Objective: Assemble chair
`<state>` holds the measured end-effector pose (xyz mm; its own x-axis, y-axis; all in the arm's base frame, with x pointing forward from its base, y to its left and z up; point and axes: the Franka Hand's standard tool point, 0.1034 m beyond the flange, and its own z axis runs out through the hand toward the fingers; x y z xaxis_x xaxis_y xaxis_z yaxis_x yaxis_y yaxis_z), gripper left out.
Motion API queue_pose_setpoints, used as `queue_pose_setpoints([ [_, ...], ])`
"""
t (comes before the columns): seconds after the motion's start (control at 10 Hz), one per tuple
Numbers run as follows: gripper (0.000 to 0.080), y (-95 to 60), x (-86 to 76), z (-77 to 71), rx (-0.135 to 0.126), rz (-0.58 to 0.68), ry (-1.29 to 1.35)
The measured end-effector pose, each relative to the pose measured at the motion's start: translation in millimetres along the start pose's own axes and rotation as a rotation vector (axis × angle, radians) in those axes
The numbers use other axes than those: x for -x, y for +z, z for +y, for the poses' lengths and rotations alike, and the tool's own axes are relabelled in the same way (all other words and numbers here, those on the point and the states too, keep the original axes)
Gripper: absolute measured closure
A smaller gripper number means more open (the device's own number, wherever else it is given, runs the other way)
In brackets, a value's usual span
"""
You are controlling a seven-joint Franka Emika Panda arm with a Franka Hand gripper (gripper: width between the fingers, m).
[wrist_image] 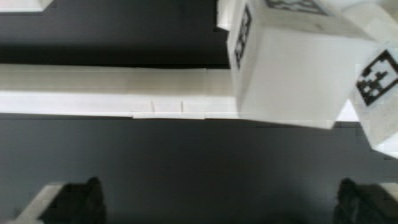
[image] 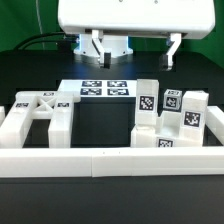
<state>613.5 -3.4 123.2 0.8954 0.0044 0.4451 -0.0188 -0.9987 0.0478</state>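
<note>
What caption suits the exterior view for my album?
Loose white chair parts lie behind a low border wall, the robot's open jaws above.

Bright, even light from above in the exterior view. Small, coarse picture, soft edges throughout. Near-blown highlights on the top faces of the glossy white blocky plastic chair parts (image: 168,118) and the long low white border wall (image: 110,160), with pale grey shading on the faces toward the camera. Matte black table top (image: 100,125) very dark, almost no detail. Tags on the thin flat white marker board (image: 105,89) readable but fuzzy. In the wrist view, nearest white block (wrist_image: 294,65) large and slightly blurred, tag edges smeared. Black gripper fingertips (wrist_image: 71,202) out of focus, nearly lost against the dark table.
</note>
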Motion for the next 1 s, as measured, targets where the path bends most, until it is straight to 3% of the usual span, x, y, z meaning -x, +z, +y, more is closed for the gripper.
queue_pose_setpoints([
  [0.2,0.015,2.0,2.9,-1.9,-0.009,-0.038,0.002],
  [0.4,0.015,4.4,2.7,-12.1,-0.053,-0.214,0.025],
  [0.6,0.015,10.1,14.6,-17.4,-0.07,-0.338,0.029],
  [1.0,0.015,23.4,30.3,-17.1,-0.06,-0.354,0.027],
])
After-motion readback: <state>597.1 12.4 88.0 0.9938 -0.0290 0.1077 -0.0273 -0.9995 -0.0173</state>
